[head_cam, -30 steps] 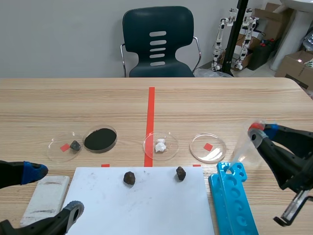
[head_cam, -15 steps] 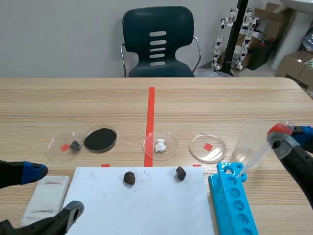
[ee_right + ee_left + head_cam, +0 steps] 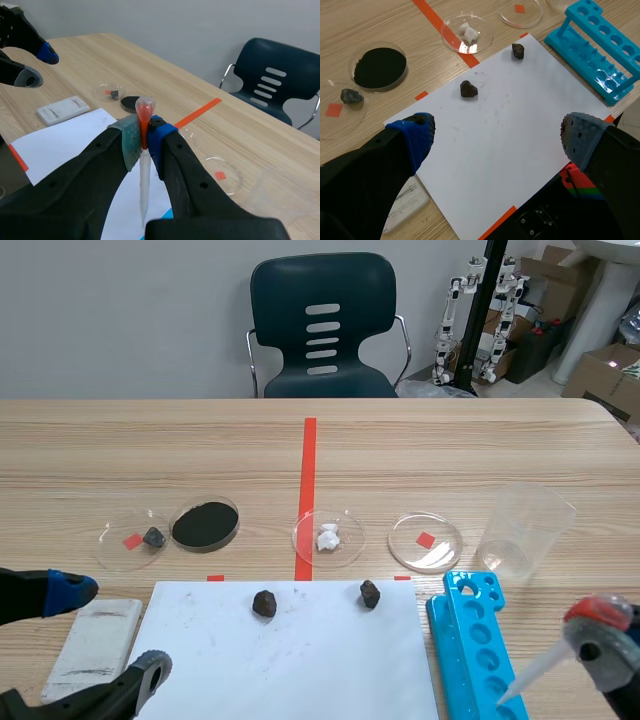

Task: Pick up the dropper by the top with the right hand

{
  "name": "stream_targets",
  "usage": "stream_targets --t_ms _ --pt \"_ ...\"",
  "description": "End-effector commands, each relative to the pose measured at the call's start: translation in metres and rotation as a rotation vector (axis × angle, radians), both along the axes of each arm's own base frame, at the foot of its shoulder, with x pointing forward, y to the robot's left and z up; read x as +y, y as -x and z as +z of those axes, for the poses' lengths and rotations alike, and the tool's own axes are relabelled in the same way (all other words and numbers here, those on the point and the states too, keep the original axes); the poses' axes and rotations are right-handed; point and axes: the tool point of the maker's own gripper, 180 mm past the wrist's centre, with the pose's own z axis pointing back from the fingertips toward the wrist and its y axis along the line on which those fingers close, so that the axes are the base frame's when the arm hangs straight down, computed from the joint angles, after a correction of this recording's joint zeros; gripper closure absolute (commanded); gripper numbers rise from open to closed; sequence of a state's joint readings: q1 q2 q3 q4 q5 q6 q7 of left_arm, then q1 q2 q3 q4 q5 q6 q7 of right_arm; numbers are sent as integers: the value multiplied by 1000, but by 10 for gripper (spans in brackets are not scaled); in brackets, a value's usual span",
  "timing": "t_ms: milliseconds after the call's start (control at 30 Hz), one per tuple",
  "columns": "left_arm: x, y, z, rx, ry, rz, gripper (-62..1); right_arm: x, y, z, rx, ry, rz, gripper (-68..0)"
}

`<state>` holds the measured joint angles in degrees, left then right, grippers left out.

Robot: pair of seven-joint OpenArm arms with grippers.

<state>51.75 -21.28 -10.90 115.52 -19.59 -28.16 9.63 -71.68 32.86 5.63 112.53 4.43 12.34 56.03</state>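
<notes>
honestly the grab itself looks done to me: the right pincer (image 3: 144, 140) is clamped on the clear plastic dropper with the orange-red rubber bulb (image 3: 144, 172). its pads pinch the thin orange neck just under the bulb, and the tube hangs down below the fingers. in the scene view that's the lower right corner of the frame. the dropper slants down and left there, so its tip lands over the lower right end of the bright blue plastic test tube rack (image 3: 470, 640). can't tell if the tip touches the rack or just hangs in front of it.

what could go wrong from here, imo:
- the hold is on a skinny, round, rubbery bit. with only two pads on it, the tube could swing or slide through if the arm jerks.
- the tip is right by the rack. a low sideways move could catch a hole or the rim and lever the dropper out of the pads, or shove the rack.
- if the pads creep up onto the bulb, they'd squeeze it. can't see whether there's liquid inside, but any would drip onto the large white paper sheet (image 3: 290, 650) or the wooden table (image 3: 400, 450).

the left pincer (image 3: 498, 136) is wide open with nothing in it. it hovers over the paper at lower left, well apart from all this, so i doubt there'd be a clash.
</notes>
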Motion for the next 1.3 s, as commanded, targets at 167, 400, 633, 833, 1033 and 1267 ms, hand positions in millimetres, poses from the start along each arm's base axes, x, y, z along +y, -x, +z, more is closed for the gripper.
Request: stream_targets --t_ms 167,400,633,833,1033,1267 --pt "-5 -2 11 -27 29 -1 -527 4 5 7 -28 -12 13 -33" --pt "-5 -2 11 -27 29 -1 -527 17 15 2 -11 -5 65 -33" --pt "-5 -2 11 -27 29 -1 -527 28 28 -7 -24 74 155 -33" --pt "-5 -2 11 -27 29 -1 -527 29 29 -8 -25 84 165 -33" --pt "-5 -2 11 -27 29 -1 -527 32 33 -11 -30 108 193 -33" --pt "-5 -2 11 -27 29 -1 -527 32 33 -11 -30 108 192 -33"
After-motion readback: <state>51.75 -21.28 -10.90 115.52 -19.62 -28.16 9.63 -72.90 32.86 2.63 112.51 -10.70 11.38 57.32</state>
